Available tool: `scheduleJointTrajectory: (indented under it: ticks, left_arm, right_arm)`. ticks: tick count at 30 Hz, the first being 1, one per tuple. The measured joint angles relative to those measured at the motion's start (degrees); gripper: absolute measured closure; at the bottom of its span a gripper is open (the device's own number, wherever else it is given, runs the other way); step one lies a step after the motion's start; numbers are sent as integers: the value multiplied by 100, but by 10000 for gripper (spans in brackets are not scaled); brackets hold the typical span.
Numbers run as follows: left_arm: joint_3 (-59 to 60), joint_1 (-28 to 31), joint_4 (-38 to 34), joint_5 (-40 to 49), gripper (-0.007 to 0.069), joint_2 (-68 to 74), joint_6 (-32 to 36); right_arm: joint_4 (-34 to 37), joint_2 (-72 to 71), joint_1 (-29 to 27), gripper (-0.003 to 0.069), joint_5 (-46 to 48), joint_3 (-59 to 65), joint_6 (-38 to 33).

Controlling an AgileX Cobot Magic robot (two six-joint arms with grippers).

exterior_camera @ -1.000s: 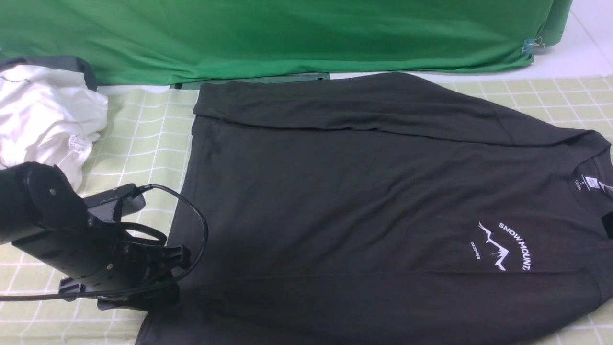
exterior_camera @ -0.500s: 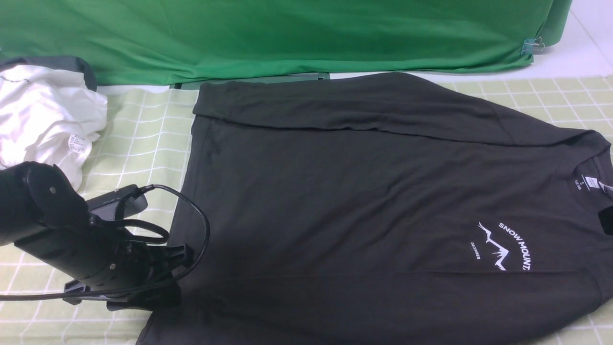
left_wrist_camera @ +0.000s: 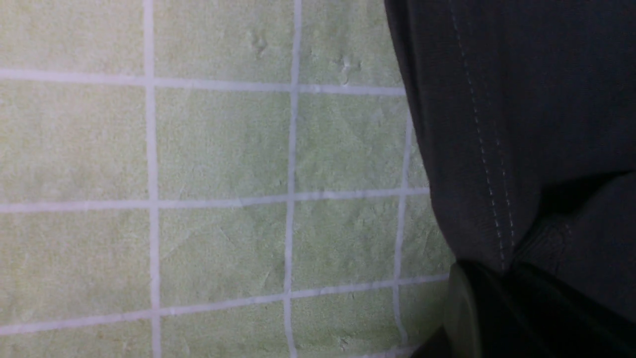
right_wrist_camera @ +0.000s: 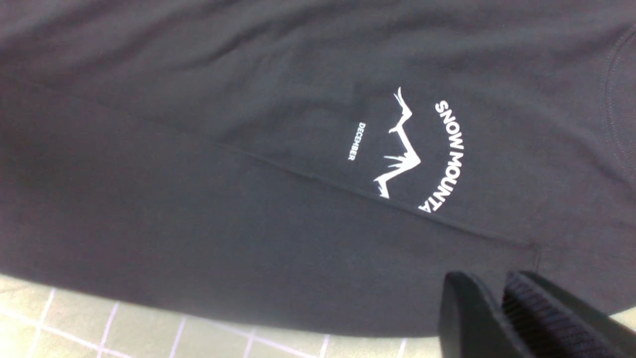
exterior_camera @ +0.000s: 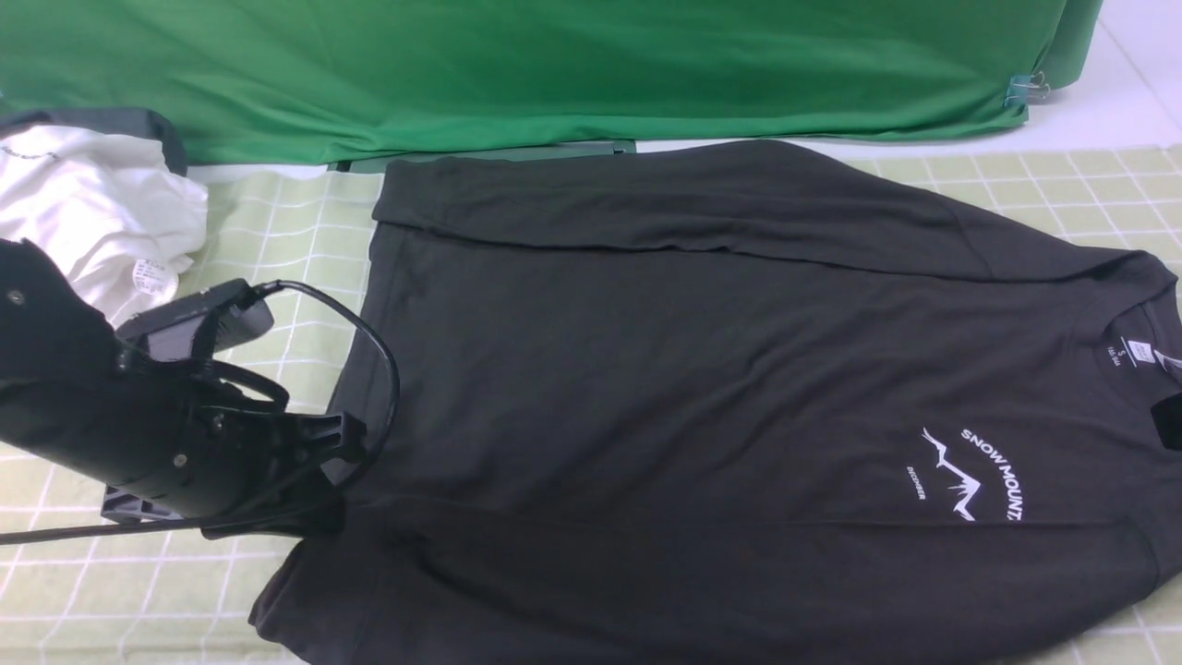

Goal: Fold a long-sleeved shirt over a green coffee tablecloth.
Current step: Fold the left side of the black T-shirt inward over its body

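My left pincer (exterior_camera: 325,491) is closed on the shirt (exterior_camera: 702,369), biting the stitched hem (left_wrist_camera: 477,149) at its near corner. The shirt lies flat across the tablecloth (exterior_camera: 277,259), hem toward my left and collar toward my right, with its far edge already turned in.

The bite looks shallow, right at the hem's edge, so the soft knit could slide out as I lift. I may also have caught only 1 layer, which would peel the front from the back and spoil the fold. Pulling from 1 corner alone could skew the shirt or rumple the tablecloth under it.

My left arm reaches in low from the side, wrist angled down. My right pincer (right_wrist_camera: 499,303) hangs over the shirt's near edge beside the print, its 2 jaws almost together. It holds no cloth.
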Motion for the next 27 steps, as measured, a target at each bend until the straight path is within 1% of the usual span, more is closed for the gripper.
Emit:
scheduleJointTrajectory:
  ticks: [5,7,12,16,20,23,24,26,27]
  left_arm:
    - [142,0,0,-148,590,-7,-24]
    - [573,0,36,-590,590,-8,-52]
    - [1042,0,28,-1332,582,-3,-112]
    - [1107,0,-83,-1518,555,-3,-111]
    - [1107,0,-182,-1579,470,-3,-111]
    - [1111,0,-224,-1656,389,-3,-111]
    - [1111,0,-223,-1655,384,-3,-111]
    - [1111,0,-238,-1736,331,-3,17]
    - [1111,0,-244,-1729,321,-3,46]
  right_arm:
    - [4,0,0,543,-5,0,0]
    - [4,0,0,539,-4,0,0]
    - [11,0,0,535,-4,0,0]
    - [11,0,0,534,-4,0,0]
    - [11,0,0,534,-6,0,3]
    - [11,0,0,534,-6,0,13]
    - [11,0,0,534,-6,0,12]
    - [11,0,0,534,-11,0,12]
    - [11,0,0,534,-11,0,12]
